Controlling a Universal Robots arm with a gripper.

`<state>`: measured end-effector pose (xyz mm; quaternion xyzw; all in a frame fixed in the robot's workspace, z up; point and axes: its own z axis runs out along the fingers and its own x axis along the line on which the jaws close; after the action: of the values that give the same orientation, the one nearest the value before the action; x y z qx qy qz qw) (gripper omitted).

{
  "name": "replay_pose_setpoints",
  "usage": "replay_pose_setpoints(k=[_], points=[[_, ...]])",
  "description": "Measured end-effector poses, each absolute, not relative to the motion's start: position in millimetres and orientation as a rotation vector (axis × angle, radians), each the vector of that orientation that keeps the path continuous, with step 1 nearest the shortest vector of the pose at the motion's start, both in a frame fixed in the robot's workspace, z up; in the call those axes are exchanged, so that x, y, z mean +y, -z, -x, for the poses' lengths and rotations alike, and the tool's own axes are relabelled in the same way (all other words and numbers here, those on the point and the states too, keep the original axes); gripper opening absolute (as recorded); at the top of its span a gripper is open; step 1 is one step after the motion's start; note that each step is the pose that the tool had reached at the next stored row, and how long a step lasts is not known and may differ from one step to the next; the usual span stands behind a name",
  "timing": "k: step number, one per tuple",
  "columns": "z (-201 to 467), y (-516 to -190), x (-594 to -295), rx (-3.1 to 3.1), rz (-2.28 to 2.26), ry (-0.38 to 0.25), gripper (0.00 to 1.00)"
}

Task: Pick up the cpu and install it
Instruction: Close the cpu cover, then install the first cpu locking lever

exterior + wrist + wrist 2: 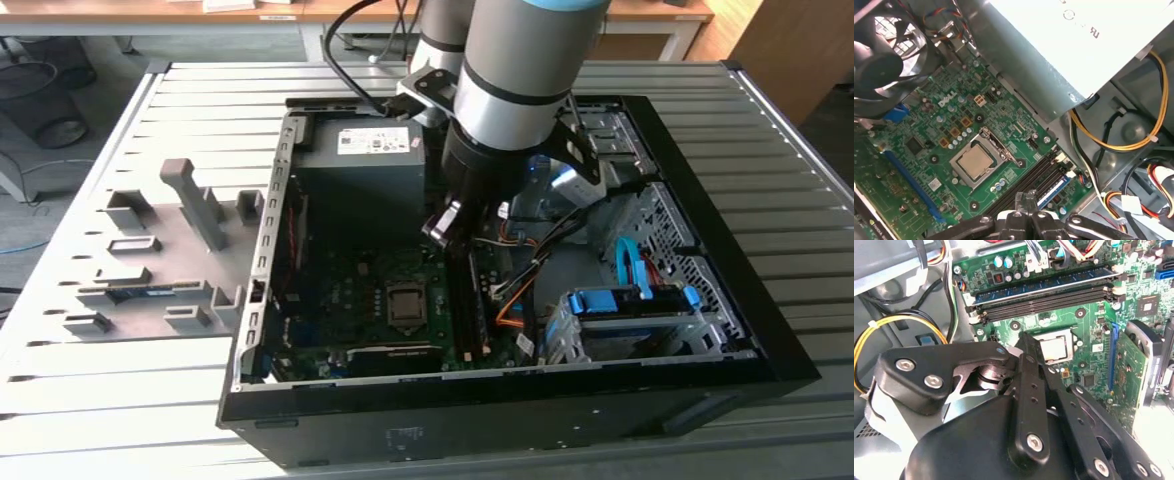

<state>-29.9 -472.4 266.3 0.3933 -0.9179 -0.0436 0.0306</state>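
Observation:
The cpu [404,300] [1056,347] [976,162] is a square chip with a silver lid. It lies flat in the metal-framed socket [999,145] in the middle of the green motherboard [334,310], inside the open black computer case [534,400]. My gripper [447,228] [1024,337] [1027,197] hangs inside the case above the memory slots [1044,295] [1039,182]. It is beside the socket and apart from the chip. Its black fingers are shut together with nothing between them.
A grey power supply [358,160] [1079,40] sits close behind the arm, with yellow cables [1124,145] beside it. A black fan [884,65], an upright expansion card [1134,370] and a blue-tabbed drive cage [627,310] ring the board. A grey parts fixture [147,250] lies at the exterior view's left.

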Motion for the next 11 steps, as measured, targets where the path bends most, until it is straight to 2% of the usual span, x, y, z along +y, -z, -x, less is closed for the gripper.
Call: replay_pose_setpoints(k=[11], points=[[29.9, -266.4, -472.4, -2.829, -1.212, 0.135, 0.10]])
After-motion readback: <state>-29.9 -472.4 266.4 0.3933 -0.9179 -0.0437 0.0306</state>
